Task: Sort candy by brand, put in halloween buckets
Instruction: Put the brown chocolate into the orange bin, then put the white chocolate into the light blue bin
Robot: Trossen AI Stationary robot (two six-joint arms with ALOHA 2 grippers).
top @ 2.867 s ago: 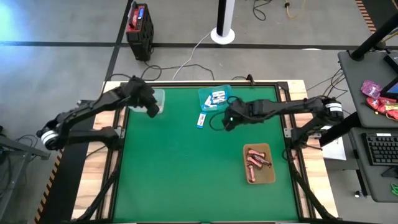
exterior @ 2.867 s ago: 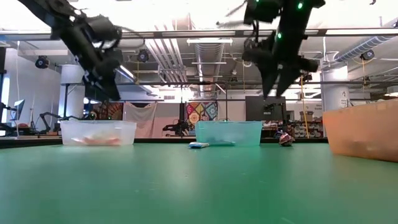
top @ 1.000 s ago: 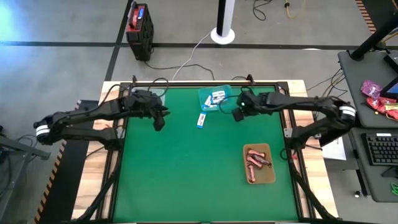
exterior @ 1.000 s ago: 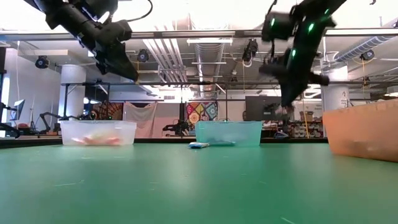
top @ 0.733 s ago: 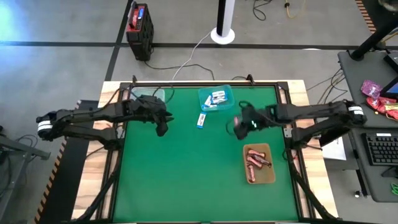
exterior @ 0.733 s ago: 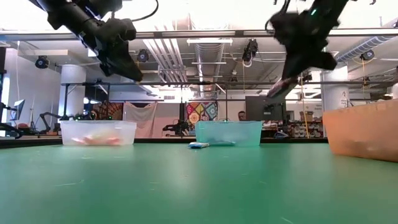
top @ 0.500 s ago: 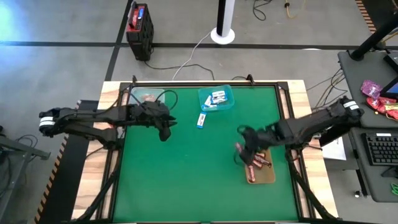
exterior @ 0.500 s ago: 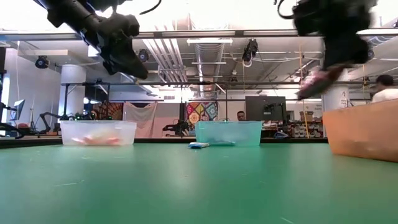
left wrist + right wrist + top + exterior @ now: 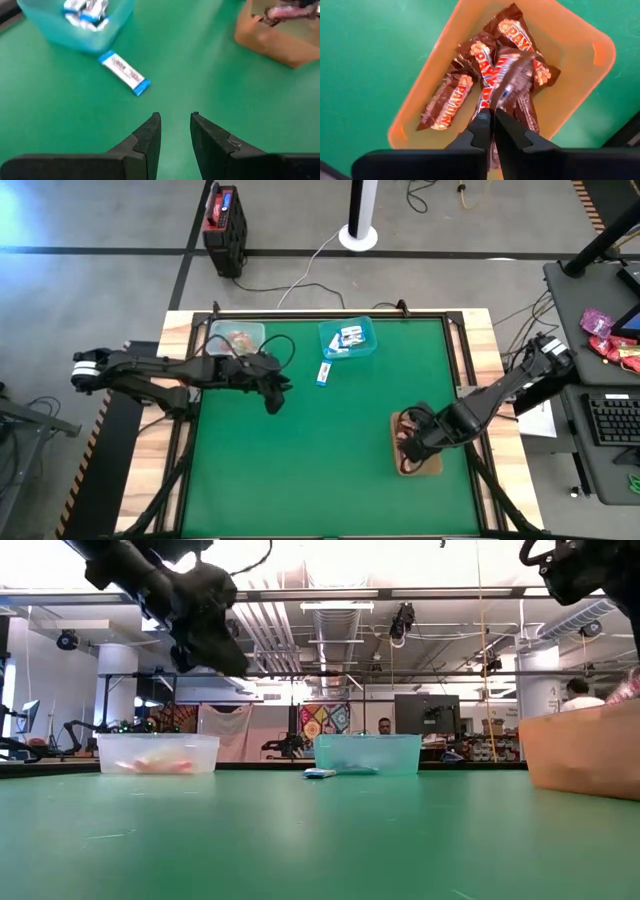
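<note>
Green table (image 9: 300, 460) now carries one stray candy (image 9: 323, 373) beside the teal bucket (image 9: 362, 347). A bar was swung over the amber tray (image 9: 433, 470) by the right end effector (image 9: 493, 116) — pinched shut on it; the left end effector (image 9: 175, 127), slightly parted, was brought toward the stray.

I see a grey floor (image 9: 100, 220) with dark lines around my green table (image 9: 320, 470). A white pole base (image 9: 358, 235) stands at the top middle, beside a black and red box (image 9: 224, 218). A keyboard (image 9: 612, 420) sits at the right edge. Pipes (image 9: 330, 615) run under the bright ceiling.
</note>
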